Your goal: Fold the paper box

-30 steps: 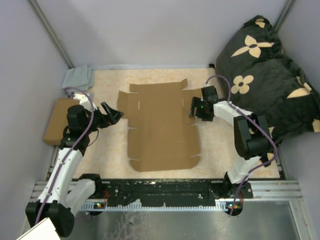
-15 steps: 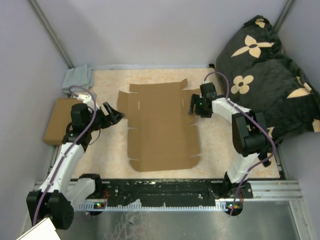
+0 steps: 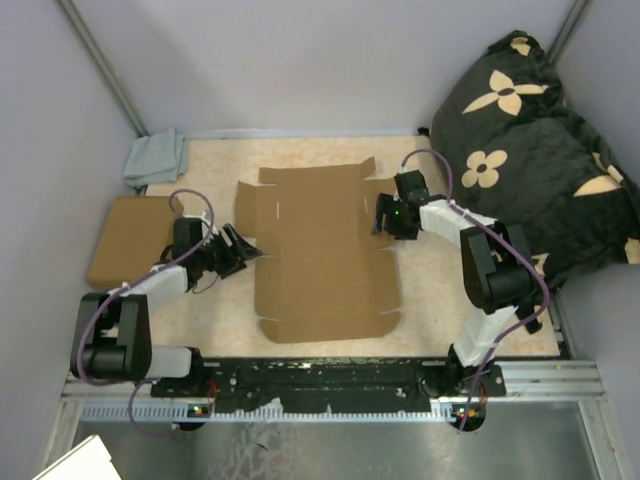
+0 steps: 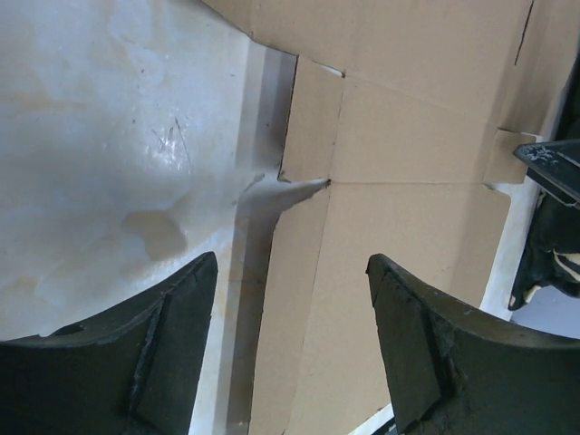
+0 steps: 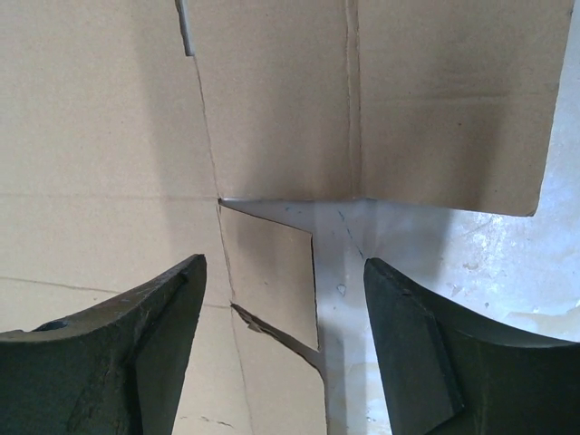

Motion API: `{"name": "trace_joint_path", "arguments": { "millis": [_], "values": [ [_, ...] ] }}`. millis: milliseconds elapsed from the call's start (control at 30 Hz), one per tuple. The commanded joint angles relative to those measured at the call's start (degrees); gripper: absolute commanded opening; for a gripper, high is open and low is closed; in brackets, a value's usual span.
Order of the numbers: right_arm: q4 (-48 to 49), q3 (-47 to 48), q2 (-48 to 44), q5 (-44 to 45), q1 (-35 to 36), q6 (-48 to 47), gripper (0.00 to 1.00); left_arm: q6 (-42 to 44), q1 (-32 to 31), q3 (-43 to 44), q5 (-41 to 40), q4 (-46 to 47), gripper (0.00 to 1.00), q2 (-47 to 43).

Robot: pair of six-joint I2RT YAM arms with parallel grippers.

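Beige worktop (image 3: 440, 290) carries the paper box (image 3: 320, 260) lying flat and unfolded at its middle, the left gripper (image 3: 243, 247) and right gripper (image 3: 383, 215) both spread wide at its opposite sides, where the card looks light, thin and stiff, likely best pinched at an edge beside a crease.

We see a pale, mottled tabletop (image 3: 215, 165) enclosed by plain grey walls (image 3: 320, 60), with slanting metal struts (image 3: 100, 65) at the two far corners; the light is soft and even, and the tabletop shows a dull sheen in the wrist views. We note a grey cloth (image 3: 155, 157) in the far left corner, a flat brown slab (image 3: 120, 240) beside the left wall, and a black cushion (image 3: 530, 130) with cream flowers filling the far right. Along the near edge we find a black rail (image 3: 330, 378), with a brushed metal sheet (image 3: 350, 450) in front of it.
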Motion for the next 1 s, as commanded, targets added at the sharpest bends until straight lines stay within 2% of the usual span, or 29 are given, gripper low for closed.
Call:
{"name": "trace_joint_path", "arguments": {
  "millis": [0,333,467,733,967],
  "values": [
    [1.99,0.0,-2.17,-0.68,0.29,-0.46,0.71,-0.57,-1.37,3.55,0.56,5.88,0.73,5.03],
    [1.41,0.87,-1.55,-0.92,0.27,-0.54,0.71,4.06,-5.32,12.02,-9.99,3.0,0.71,15.16],
    [0.89,1.41,-1.62,-1.59,0.3,-0.83,0.71,5.24,-7.37,15.86,-10.87,2.21,0.66,18.78],
    [0.49,2.19,-3.46,-5.15,0.31,-0.55,0.71,6.79,-13.08,22.74,-12.46,-1.78,0.64,19.73],
    [0.1,3.06,-4.57,-5.22,2.14,-0.41,0.71,7.15,-16.54,24.41,-14.44,-2.93,0.64,18.51]
  ]
}}
